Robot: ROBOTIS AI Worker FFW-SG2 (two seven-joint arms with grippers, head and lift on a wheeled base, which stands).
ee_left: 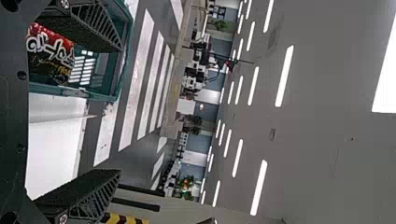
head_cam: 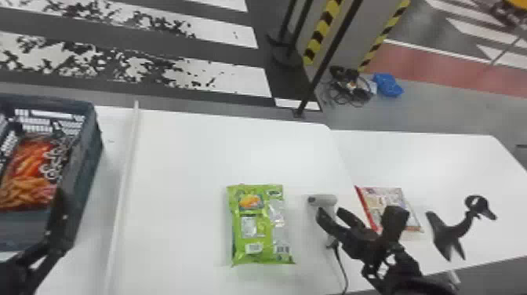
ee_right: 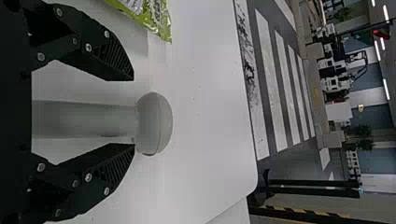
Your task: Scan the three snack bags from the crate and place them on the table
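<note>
Far left, red snack bag (head_cam: 29, 176) in the crate (head_cam: 88, 157); left gripper (head_cam: 59, 204) wide, near crate. Mid-table (head_cam: 188, 164), green snack bag (head_cam: 257, 225) lies flat, scanner (head_cam: 322, 200) just beside it. Right gripper (head_cam: 331, 212) spread around scanner handle, gaps both sides. Red-and-white pack (head_cam: 386, 200) and black stand (head_cam: 451, 231) farther right

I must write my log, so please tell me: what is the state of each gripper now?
Left gripper: open, holding nothing.
Right gripper: open, lined up with the scanner but not gripping it.
</note>
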